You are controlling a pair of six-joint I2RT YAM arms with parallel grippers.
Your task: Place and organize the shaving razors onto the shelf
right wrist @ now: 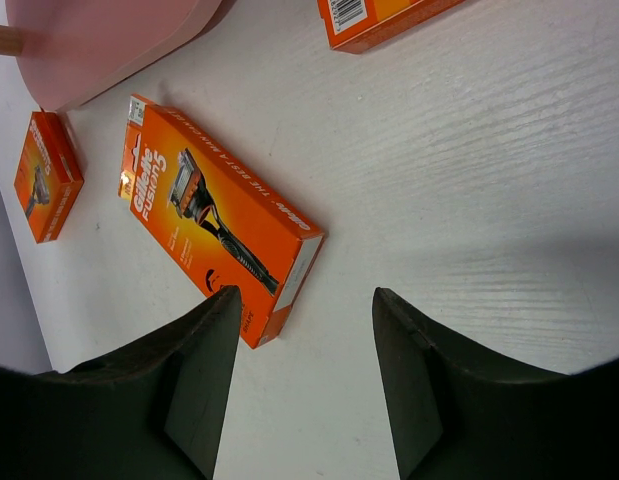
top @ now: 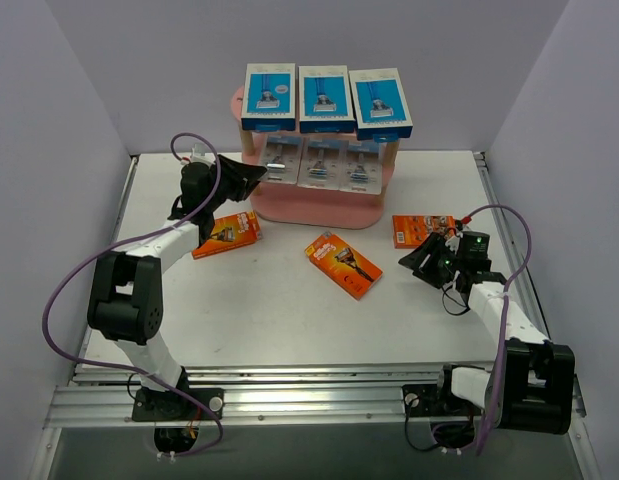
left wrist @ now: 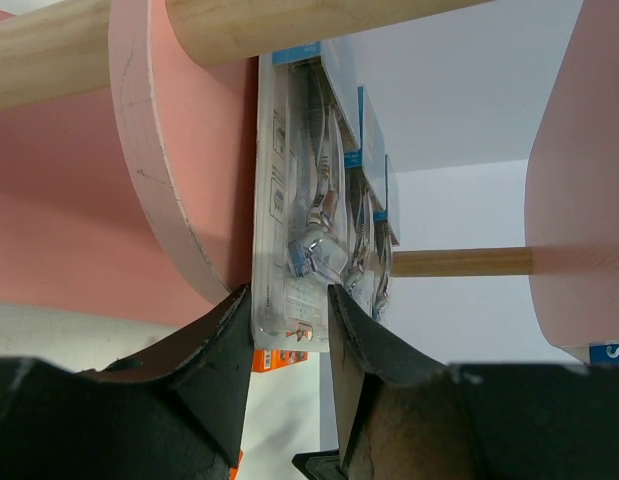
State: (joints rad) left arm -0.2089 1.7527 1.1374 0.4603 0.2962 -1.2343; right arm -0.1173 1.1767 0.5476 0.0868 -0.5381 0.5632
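Pink three-tier oval shelf [top: 319,208], pale wooden posts.
- Top tier: three blue-and-white razor boxes [top: 325,98].
- Middle tier: three clear grey blister packs [top: 322,162].
- Surface before shelf: three orange cards [top: 343,265].
- Left jaws: astride leftmost blister pack [left wrist: 294,200] at shelf's left end, grip cannot be told.
- Right jaws: open, empty, off shelf's front right.

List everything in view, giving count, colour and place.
table: one, white, under everything
shelf: one, pink with pale wooden posts, far centre of the table
blue-and-white razor boxes: three, in a row on the shelf's top tier
blister packs: three, clear grey, flat on the middle tier
orange razor packs: three, flat on the table at left, centre and right
left gripper: one, black, fingers either side of the leftmost blister pack
right gripper: one, black, open and empty, above the table at the right
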